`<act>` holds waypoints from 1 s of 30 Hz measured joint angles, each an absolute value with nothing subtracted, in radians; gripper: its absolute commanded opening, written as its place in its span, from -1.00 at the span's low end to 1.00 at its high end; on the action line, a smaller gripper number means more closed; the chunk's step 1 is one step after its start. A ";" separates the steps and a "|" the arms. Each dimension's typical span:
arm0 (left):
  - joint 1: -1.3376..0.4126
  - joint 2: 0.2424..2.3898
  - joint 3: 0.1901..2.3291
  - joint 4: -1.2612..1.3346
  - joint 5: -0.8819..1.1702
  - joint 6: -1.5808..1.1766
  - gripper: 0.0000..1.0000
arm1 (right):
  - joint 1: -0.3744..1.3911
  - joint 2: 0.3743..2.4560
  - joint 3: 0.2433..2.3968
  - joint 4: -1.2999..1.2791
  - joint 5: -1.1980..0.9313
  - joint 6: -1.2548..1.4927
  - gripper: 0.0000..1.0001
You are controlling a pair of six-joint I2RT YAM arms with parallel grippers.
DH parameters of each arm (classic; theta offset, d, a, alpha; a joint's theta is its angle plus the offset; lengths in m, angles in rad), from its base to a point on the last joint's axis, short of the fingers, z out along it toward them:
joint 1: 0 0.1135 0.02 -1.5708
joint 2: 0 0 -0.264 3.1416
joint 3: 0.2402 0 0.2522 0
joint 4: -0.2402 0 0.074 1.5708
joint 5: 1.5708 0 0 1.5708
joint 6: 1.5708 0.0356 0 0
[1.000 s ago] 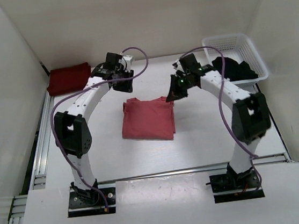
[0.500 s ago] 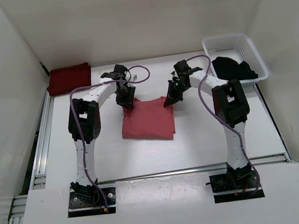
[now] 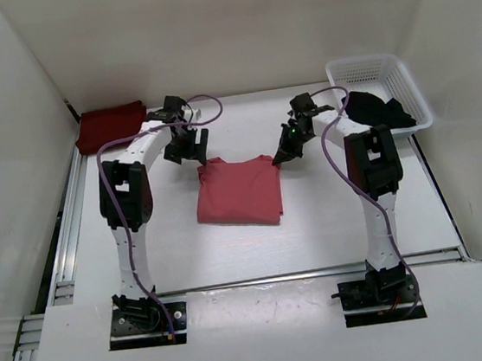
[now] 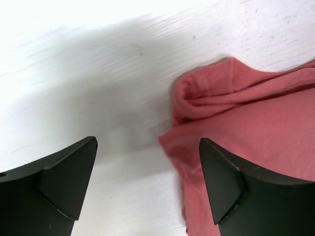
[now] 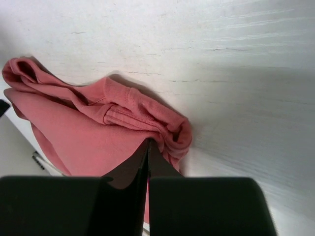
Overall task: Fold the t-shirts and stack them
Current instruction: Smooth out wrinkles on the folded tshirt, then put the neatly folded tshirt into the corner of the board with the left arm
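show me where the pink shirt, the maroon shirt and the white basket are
pink shirt [image 3: 241, 193], top view, middle of the folded cloth
maroon shirt [image 3: 111, 125], top view, middle of the folded cloth
white basket [image 3: 365, 60], top view, its far rim

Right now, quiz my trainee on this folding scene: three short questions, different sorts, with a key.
1. True or false: the left pincer stands open at the salmon pink shirt's corner.
2. The black shirt lies: A in the white basket, B on the floor, C over an arm.
3. Fill in: the maroon shirt sits at the table's far ____ corner.
Key: 1 true; 2 A; 3 left.
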State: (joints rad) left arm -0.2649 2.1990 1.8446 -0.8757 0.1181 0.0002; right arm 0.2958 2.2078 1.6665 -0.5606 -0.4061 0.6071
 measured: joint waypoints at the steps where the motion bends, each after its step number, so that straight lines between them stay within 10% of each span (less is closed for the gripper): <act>1: -0.260 2.184 1.839 -0.873 0.114 0.000 0.93 | 0.295 2.197 1.666 -0.564 -0.395 0.602 -0.98; 9: -0.255 1.954 1.655 -0.842 0.128 0.000 1.00 | 0.278 1.983 1.628 -0.571 -0.339 0.570 -0.53; 24: -0.283 2.108 1.579 -0.887 0.426 -0.007 1.00 | 0.303 1.836 1.270 -0.579 -0.336 0.550 -0.49; 30: -0.290 2.166 1.591 -0.919 0.652 -0.016 0.37 | 0.303 1.771 1.262 -0.568 -0.331 0.550 -0.49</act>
